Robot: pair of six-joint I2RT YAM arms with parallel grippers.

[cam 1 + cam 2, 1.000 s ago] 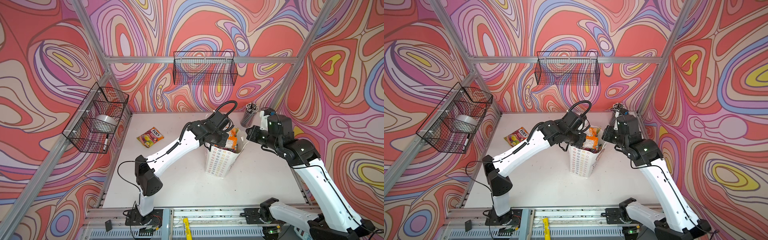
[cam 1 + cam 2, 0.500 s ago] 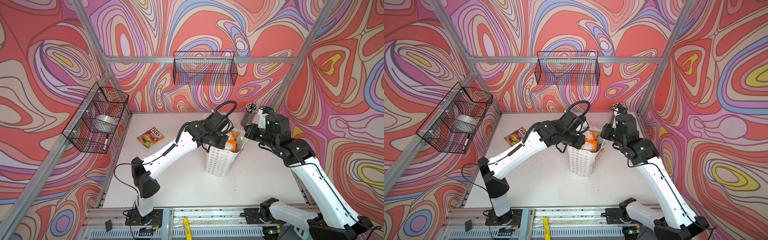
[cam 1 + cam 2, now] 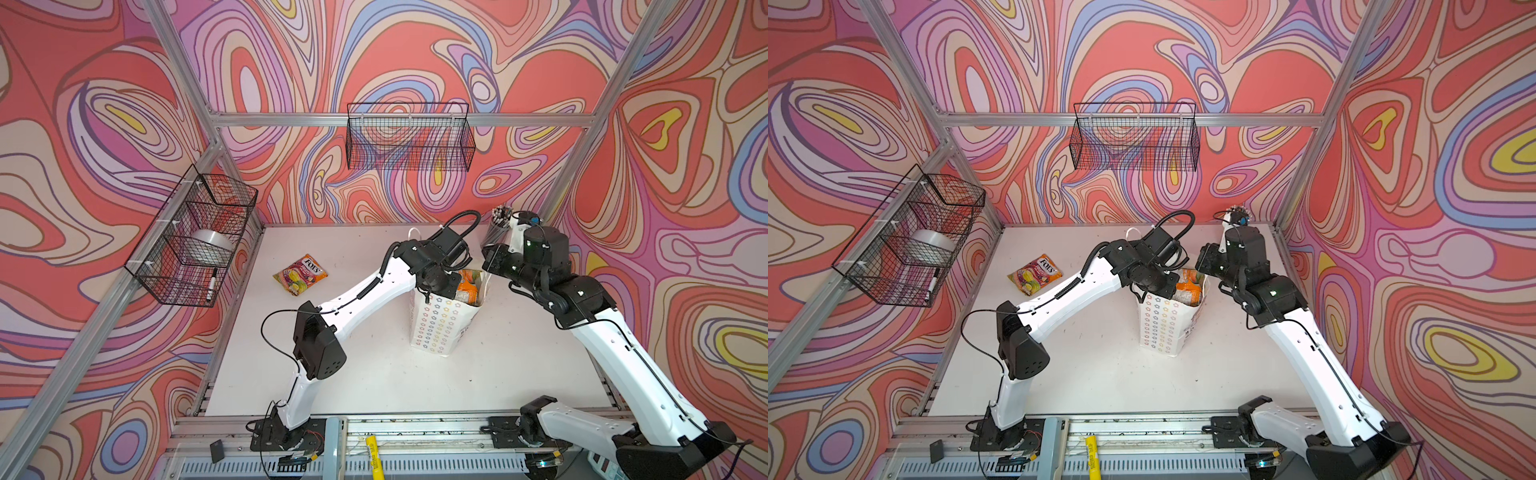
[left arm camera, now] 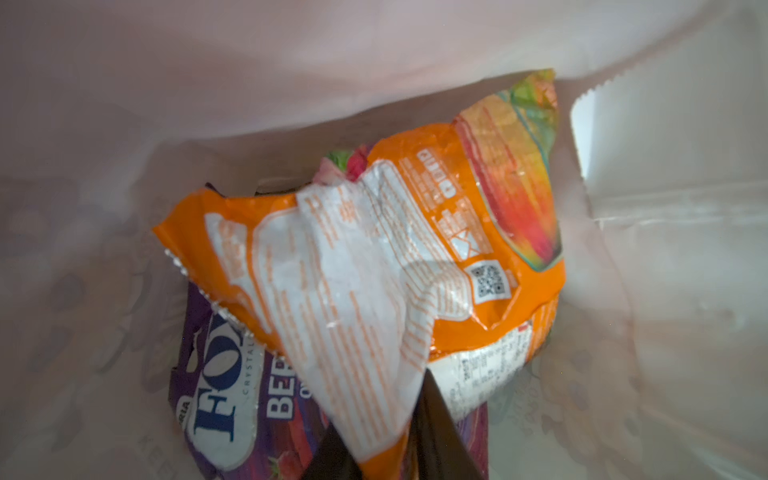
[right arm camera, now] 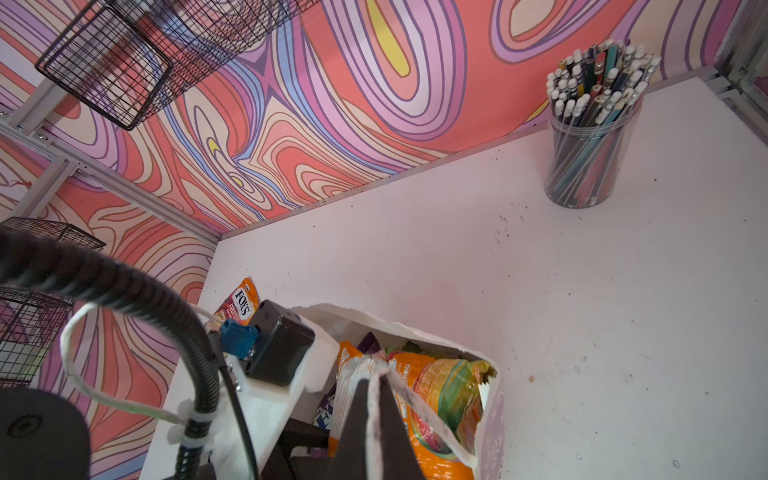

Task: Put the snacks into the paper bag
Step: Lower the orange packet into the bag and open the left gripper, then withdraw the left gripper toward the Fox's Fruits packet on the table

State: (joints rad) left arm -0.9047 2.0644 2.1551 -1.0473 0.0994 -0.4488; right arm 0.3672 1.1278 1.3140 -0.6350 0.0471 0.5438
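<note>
The white paper bag (image 3: 436,328) (image 3: 1163,328) stands upright mid-table with snacks inside. My left gripper (image 4: 380,401) is down inside it. Its dark fingers (image 4: 436,436) stand apart, with a corner of an orange packet (image 4: 374,257) (image 5: 419,374) loose between them. A purple FOX'S packet (image 4: 224,395) lies underneath. My right gripper (image 5: 374,380) (image 3: 488,259) is at the bag's right rim, shut on the bag's white handle (image 5: 430,415). One orange-red FOX'S snack (image 3: 300,274) (image 3: 1035,274) lies flat on the table, left of the bag.
A clear cup of pencils (image 5: 586,158) (image 3: 496,226) stands in the back right corner behind my right wrist. Black wire baskets hang on the back wall (image 3: 409,141) and the left wall (image 3: 191,245). A yellow marker (image 3: 374,451) lies on the front rail.
My left gripper has gone deeper into the bag and its jaws have parted around the orange packet. The right gripper has shifted slightly toward the bag, keeping the handle.
</note>
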